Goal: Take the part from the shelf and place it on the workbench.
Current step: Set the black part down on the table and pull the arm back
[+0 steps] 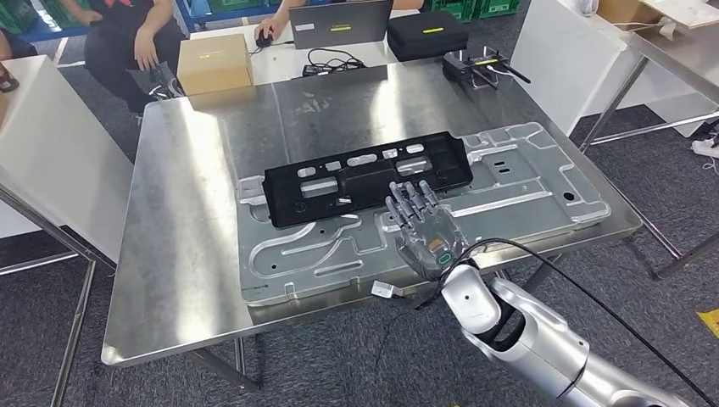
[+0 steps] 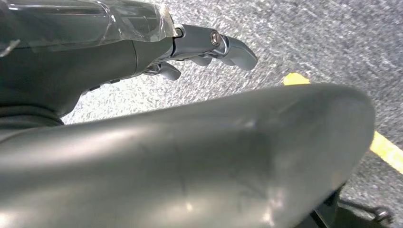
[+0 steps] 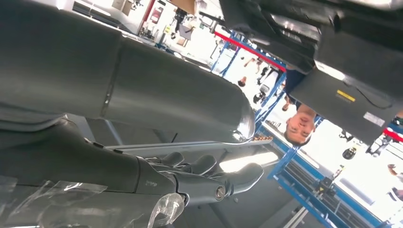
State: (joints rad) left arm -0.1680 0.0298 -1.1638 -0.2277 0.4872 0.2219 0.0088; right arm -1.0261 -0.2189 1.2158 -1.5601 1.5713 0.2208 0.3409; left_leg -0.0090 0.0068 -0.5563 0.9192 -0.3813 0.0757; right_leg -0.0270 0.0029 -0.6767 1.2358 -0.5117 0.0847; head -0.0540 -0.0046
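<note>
So the black part (image 1: 366, 178) lies flat on the big metal plate (image 1: 543, 182), on the shiny workbench (image 1: 182, 220). Right hand (image 1: 421, 227) is spread wide w/ nothing in it, just near the part's front edge. Left hand (image 2: 209, 47) hangs over the grey floor, fingers loose, holding nothing.

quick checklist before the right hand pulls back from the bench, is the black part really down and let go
1. Black part set on the workbench: ok, it lies flat across the silver stamped panel.
2. Right hand free of the part: ok, its fingers are spread over the part's near edge, holding nothing.
3. Part clear of the bench edge: ok, it sits well inboard.
4. Cable by the right wrist free to move: cannot tell, it loops close to the bench edge.
5. Left hand out of the way: ok, it hangs over the floor, holding nothing.
6. People beyond the far side clear of the arm: ok, they sit at another table.
</note>
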